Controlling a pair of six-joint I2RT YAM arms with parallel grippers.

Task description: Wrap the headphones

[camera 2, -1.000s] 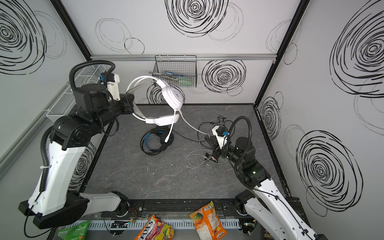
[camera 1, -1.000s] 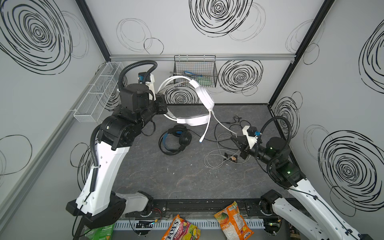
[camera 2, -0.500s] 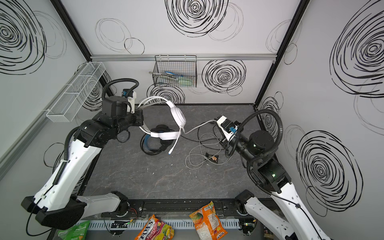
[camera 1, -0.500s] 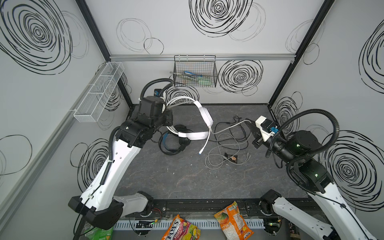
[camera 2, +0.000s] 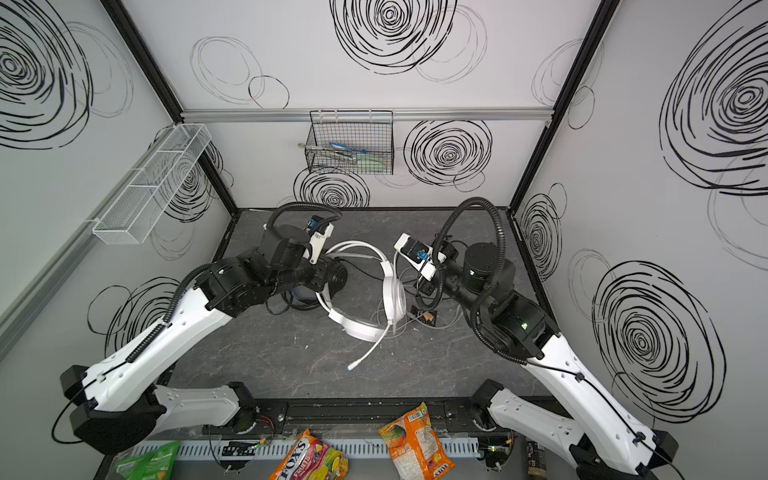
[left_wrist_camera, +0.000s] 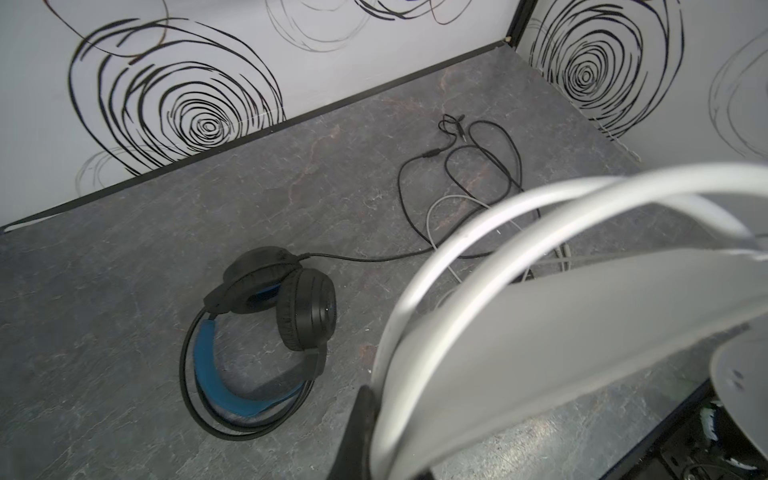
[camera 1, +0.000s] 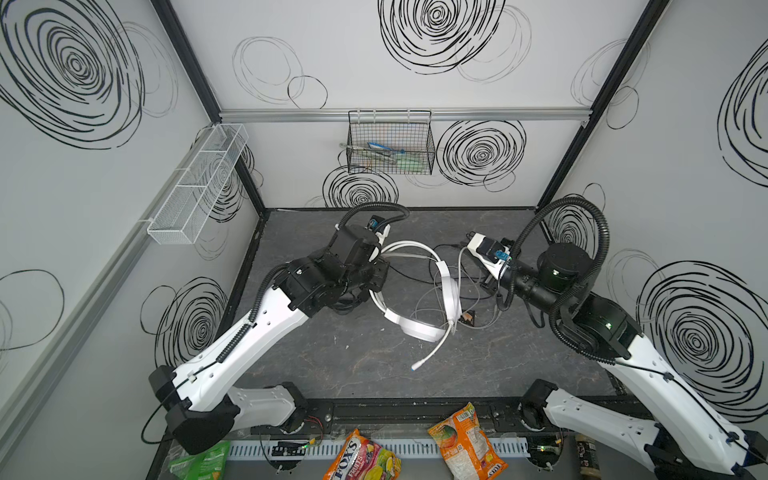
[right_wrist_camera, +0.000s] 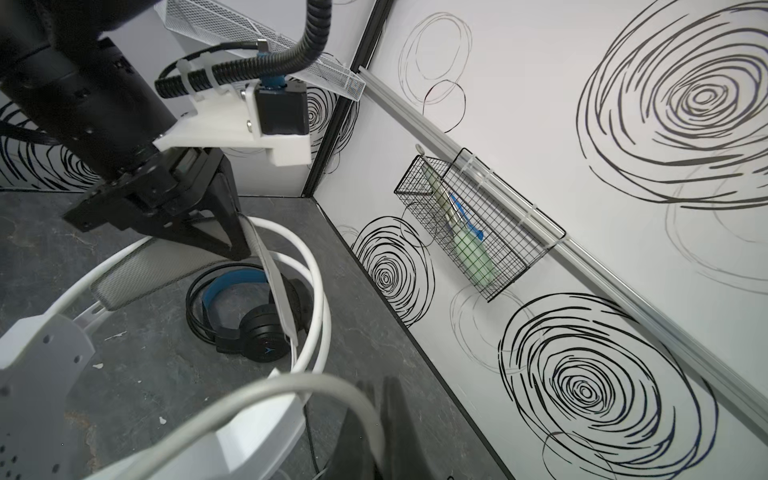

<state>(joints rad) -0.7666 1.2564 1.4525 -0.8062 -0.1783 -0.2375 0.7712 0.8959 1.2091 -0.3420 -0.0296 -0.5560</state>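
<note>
The left arm (camera 1: 257, 328) reaches low from the left of the white headset (camera 1: 451, 291), left gripper (camera 1: 381, 277) clamped on its headband, while the right arm (camera 1: 590, 316), elbow raised, reaches from the headset's right, right gripper (camera 1: 487, 286) pinched shut on the white cable (right_wrist_camera: 291, 381).

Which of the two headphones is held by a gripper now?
The white headphones: the left gripper is shut on their headband. The black headphones lie free on the table.

White shells and black joints form the left arm (camera 1: 257, 328) and right arm (camera 1: 648, 382). Ribbed black hoses (camera 1: 573, 200) run alongside (zip-tied to white camera brackets (right_wrist_camera: 216, 120)). The left gripper (right_wrist_camera: 243, 249) is black, with triangular fingers.
</note>
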